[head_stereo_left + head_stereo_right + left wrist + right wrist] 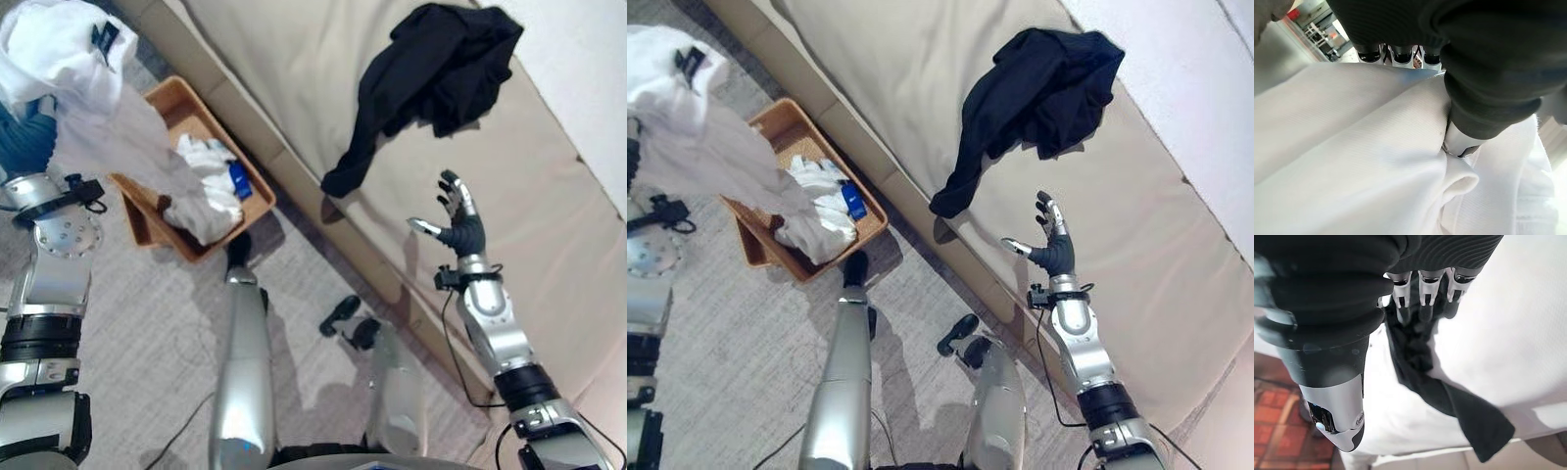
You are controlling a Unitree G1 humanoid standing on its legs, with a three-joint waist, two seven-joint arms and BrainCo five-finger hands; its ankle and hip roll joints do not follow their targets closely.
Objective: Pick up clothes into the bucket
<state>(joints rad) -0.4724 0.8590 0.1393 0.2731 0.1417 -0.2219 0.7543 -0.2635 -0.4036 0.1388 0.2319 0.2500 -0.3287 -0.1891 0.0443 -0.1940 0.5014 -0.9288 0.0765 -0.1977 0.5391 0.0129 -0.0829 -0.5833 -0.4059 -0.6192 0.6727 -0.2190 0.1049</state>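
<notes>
A white garment [93, 108] hangs high at the left and trails down into the brown wicker basket [168, 96] on the floor. My left hand [1484, 93] is shut on this cloth, its thumb pressed into a fold. More white clothes [209, 166] with a blue patch lie in the basket. A black garment [431, 69] lies crumpled on the beige sofa, one end [1449, 401] drooping over the seat edge. My right hand [458, 227] hovers open above the sofa seat, just below and right of the black garment, touching nothing.
The beige sofa [294, 88] runs diagonally across the upper right; its front edge passes close by the basket. A grey carpet [157, 333] covers the floor between basket and sofa.
</notes>
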